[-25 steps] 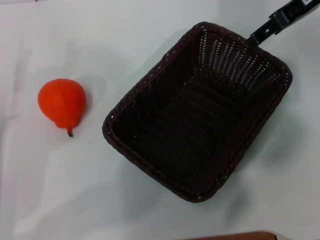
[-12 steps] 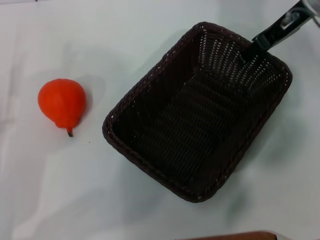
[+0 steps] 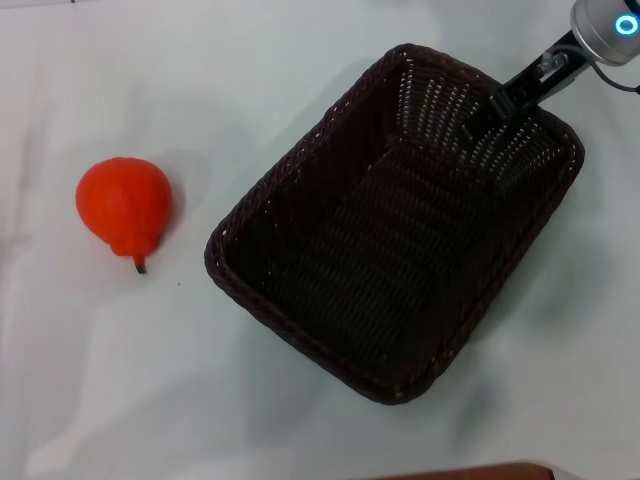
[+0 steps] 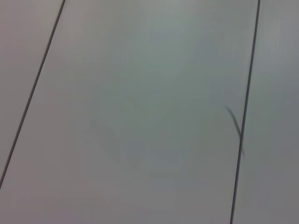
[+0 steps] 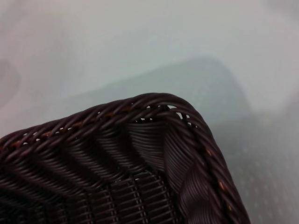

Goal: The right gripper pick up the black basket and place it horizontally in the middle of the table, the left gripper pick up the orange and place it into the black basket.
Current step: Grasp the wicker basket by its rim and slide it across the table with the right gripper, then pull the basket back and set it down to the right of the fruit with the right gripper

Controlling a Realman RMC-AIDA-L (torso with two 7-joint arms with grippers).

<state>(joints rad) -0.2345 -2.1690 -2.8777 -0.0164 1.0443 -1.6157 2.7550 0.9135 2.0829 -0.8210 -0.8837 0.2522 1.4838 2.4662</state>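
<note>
The black basket [image 3: 390, 230] lies slantwise on the white table [image 3: 250, 70], right of the middle, its long side running from near left to far right. The orange [image 3: 124, 205] lies on the table to its left, well apart, stem toward me. My right gripper [image 3: 480, 117] reaches in from the far right, its black tip over the inner side of the basket's far wall; the silver joint with the blue ring [image 3: 610, 25] shows behind it. The right wrist view shows one rounded corner of the basket's braided rim [image 5: 154, 105] close up. My left gripper is out of view.
A brown, round-ended object shows at the near side. The left wrist view shows only a plain grey panelled surface [image 4: 140, 116].
My right gripper has moved in from the far right, lower and further over the basket's far wall; its blue-ringed joint has come into view. Basket and orange have not moved.
</note>
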